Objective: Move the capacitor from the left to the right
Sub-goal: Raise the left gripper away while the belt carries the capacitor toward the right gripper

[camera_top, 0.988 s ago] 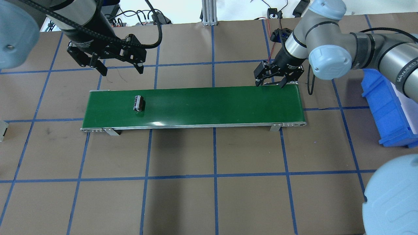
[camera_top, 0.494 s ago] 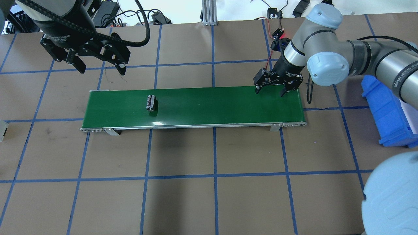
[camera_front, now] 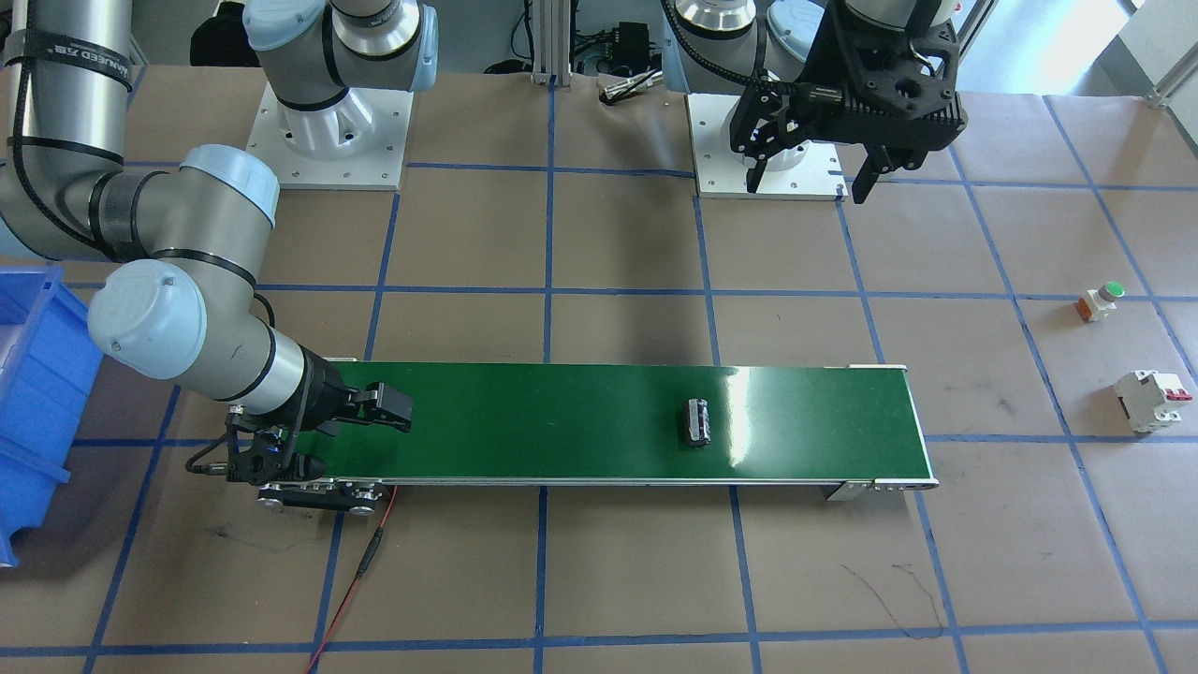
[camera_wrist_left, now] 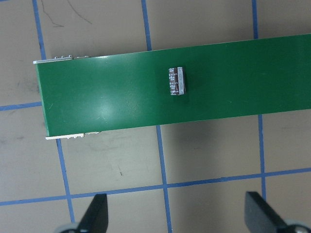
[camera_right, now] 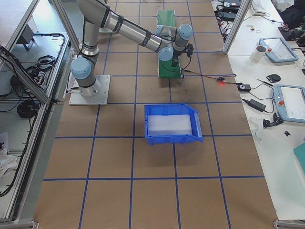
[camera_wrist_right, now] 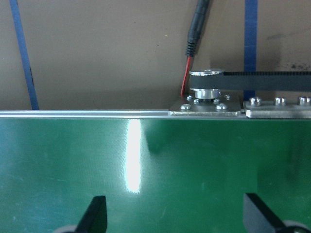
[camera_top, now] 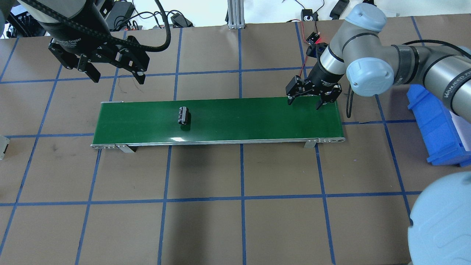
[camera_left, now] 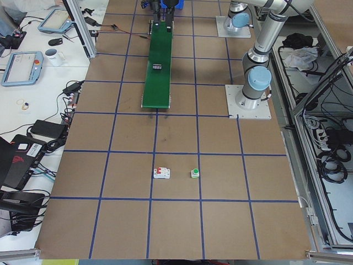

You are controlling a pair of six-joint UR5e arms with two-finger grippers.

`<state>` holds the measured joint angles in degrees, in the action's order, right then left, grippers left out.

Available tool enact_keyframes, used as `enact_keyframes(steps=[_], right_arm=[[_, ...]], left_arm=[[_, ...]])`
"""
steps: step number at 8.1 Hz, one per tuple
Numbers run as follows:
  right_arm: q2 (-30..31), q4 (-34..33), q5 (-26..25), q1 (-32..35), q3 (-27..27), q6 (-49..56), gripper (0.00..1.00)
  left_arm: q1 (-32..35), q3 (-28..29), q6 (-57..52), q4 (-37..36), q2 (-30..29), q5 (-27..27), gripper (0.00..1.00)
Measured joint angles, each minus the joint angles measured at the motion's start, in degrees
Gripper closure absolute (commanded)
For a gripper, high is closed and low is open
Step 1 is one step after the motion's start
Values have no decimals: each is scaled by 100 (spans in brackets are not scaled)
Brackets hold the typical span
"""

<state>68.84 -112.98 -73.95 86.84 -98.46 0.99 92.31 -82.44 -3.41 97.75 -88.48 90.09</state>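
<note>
- The capacitor (camera_top: 183, 115) lies on its side on the green conveyor belt (camera_top: 257, 117), left of the belt's middle, touching neither gripper.
- The left gripper (camera_top: 114, 75) hangs above the worktop's left part, by the belt's left half, fingers spread apart and empty.
- The right gripper (camera_top: 305, 100) is low over the belt's far right end, fingers apart with nothing between them.
- A blue bin (camera_top: 438, 125) sits by the right edge.
- A white breaker (camera_front: 1153, 400) and what looks like a green-capped button (camera_front: 1101, 300) lie towards the left edge.

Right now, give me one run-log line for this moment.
capacitor: lying on green belt, left-centre | left gripper: open, raised, empty | right gripper: open over belt's right end
</note>
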Motion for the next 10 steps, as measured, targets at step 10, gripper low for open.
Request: enact_keyframes(steps=[10], right_arm=[[14,28,-44,0,-1,131,0]], left_arm=[[4,0,-11,-37,6,-59,0]])
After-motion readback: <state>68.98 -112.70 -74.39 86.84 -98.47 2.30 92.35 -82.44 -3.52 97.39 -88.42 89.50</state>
